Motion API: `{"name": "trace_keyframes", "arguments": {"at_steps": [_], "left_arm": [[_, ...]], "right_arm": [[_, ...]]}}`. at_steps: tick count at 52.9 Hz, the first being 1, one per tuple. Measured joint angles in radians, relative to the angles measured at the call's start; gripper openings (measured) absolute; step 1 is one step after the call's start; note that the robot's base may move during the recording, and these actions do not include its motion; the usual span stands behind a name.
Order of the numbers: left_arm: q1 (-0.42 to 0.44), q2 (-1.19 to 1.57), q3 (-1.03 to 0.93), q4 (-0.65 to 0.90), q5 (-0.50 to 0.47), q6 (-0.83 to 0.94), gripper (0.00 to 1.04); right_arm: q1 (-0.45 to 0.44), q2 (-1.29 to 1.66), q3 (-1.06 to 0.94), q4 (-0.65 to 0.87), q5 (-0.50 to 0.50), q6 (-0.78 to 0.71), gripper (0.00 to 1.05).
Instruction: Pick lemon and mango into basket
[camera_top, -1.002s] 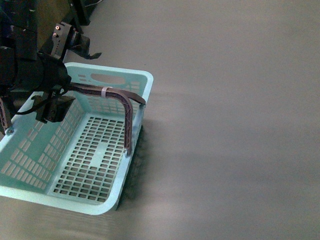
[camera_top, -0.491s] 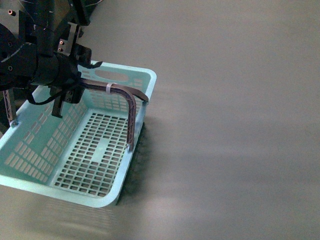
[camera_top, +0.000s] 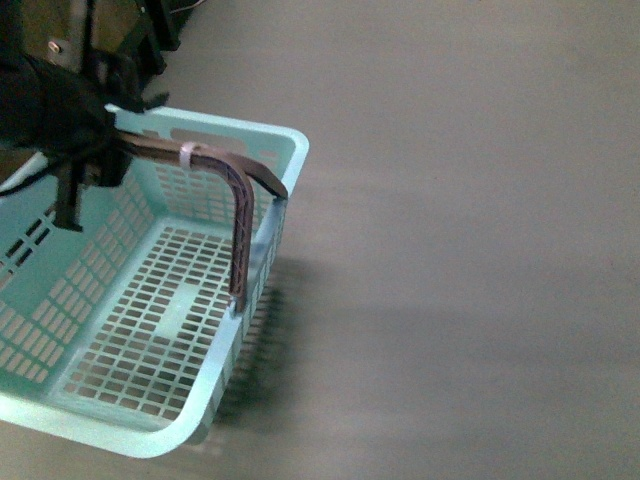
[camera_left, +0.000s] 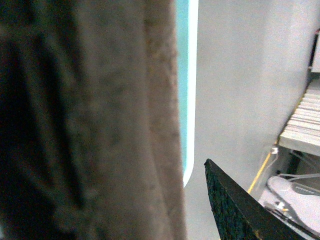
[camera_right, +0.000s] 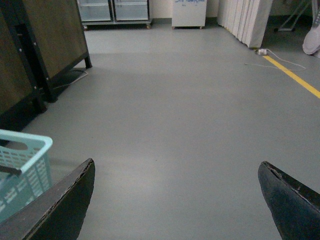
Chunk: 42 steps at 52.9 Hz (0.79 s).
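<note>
Basket (camera_top: 262, 133) nearer, in left gripper (camera_top: 112, 135)

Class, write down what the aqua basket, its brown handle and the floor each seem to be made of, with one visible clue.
Basket: moulded plastic, smooth and slightly glossy; uniform colour, regular slots, rounded rim.
Handle: probably a ribbed plastic strip, matte; it bends sharply without creasing.
Floor: smooth, seamless grey coating, perhaps painted concrete; soft sheen.
</note>
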Motion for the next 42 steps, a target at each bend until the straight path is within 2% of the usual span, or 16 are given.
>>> {"name": "trace_keyframes", "arguments": {"at_steps": [12, 25, 31, 42], "left_arm": [[0.014, -0.371, -0.111, -0.152, -0.003, -0.058, 0.29], [0.019, -0.786, -0.101, -0.436, -0.037, -0.074, 0.29], [0.018, -0.885, -0.063, -0.527, -0.041, -0.066, 0.29], [0.018, -0.906, -0.046, -0.533, -0.044, -0.055, 0.29]], "right_arm": [[0.000, 0.000, 0.000, 0.000, 0.000, 0.000, 0.96], [0.000, 0.000, 0.000, 0.000, 0.000, 0.000, 0.96], [0.000, 0.000, 0.000, 0.000, 0.000, 0.000, 0.96], [0.000, 0.000, 0.000, 0.000, 0.000, 0.000, 0.96]]}}
